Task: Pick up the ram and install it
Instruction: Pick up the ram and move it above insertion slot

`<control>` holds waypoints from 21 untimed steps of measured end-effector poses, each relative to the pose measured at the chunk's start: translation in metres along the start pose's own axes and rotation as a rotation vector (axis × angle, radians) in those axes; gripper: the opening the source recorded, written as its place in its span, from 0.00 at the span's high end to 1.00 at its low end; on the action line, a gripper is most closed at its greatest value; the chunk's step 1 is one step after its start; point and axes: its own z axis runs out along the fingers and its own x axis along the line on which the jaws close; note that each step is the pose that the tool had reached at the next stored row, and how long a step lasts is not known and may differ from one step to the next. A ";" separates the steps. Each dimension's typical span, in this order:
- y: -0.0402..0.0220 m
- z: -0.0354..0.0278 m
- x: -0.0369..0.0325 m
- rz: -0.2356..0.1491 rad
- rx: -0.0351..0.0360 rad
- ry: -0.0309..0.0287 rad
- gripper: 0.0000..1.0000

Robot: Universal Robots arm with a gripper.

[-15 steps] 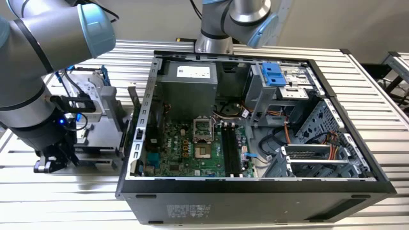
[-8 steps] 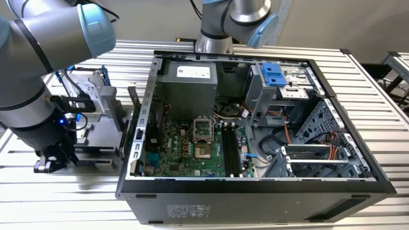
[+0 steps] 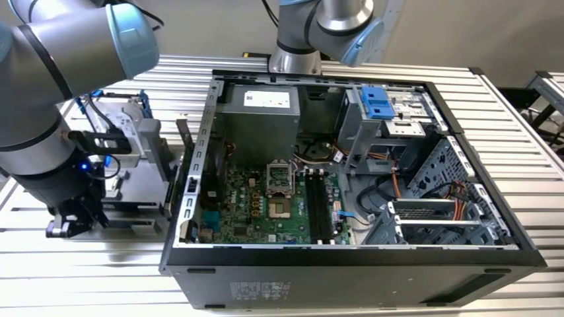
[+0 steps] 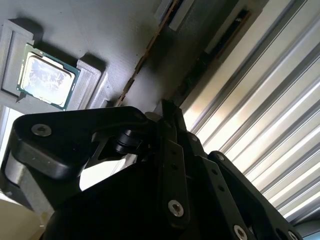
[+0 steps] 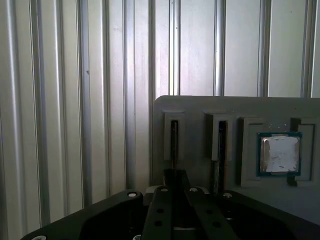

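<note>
Gripper (image 5: 175, 174) is down at the ram in an end slot, processor off to the side.

1. Setting: robotics lab or assembly workshop, bench scale.
2. Work surface: ribbed aluminium table (image 3: 529, 132) of bare metal slats.
3. Equipment: grey-and-blue industrial robot arm (image 3: 53, 99) over the table.
4. Workpiece: open desktop computer case (image 3: 352, 267), motherboard (image 3: 255, 205) exposed.
5. Fixture: grey slotted parts holder (image 5: 200, 107), seating a processor chip (image 5: 279, 154).

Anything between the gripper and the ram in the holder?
Nothing visible. In the first wrist view the gripper sits directly at the ram standing in the grey holder; the processor chip lies apart.
</note>
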 end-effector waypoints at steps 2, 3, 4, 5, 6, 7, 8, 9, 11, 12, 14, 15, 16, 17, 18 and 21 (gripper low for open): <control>0.0000 -0.0028 0.0000 0.000 0.0000 -0.0001 1.00; 0.0001 -0.0044 0.0000 0.000 0.0000 0.0000 1.00; 0.0001 -0.0060 -0.0001 0.000 0.0000 0.0000 1.00; 0.0002 -0.0076 -0.0001 0.000 0.0000 0.0000 1.00; 0.0002 -0.0092 -0.0001 0.000 0.0001 0.0000 1.00; 0.0002 -0.0109 -0.0001 0.000 0.0001 -0.0001 1.00; 0.0003 -0.0124 -0.0001 0.000 0.0001 -0.0001 1.00; 0.0003 -0.0137 -0.0001 0.000 0.0001 -0.0001 1.00; 0.0003 -0.0163 -0.0001 0.000 0.0001 -0.0001 1.00; 0.0004 -0.0175 -0.0001 0.000 0.0001 -0.0001 1.00; 0.0004 -0.0197 -0.0001 0.000 0.0000 0.0000 1.00; 0.0004 -0.0207 -0.0001 0.000 0.0001 -0.0001 1.00; 0.0005 -0.0220 -0.0001 0.000 0.0001 -0.0001 1.00; 0.0005 -0.0231 -0.0001 0.000 0.0000 0.0000 1.00; 0.0005 -0.0241 -0.0001 0.000 0.0001 -0.0001 1.00; 0.0005 -0.0274 -0.0001 0.000 0.0000 0.0000 1.00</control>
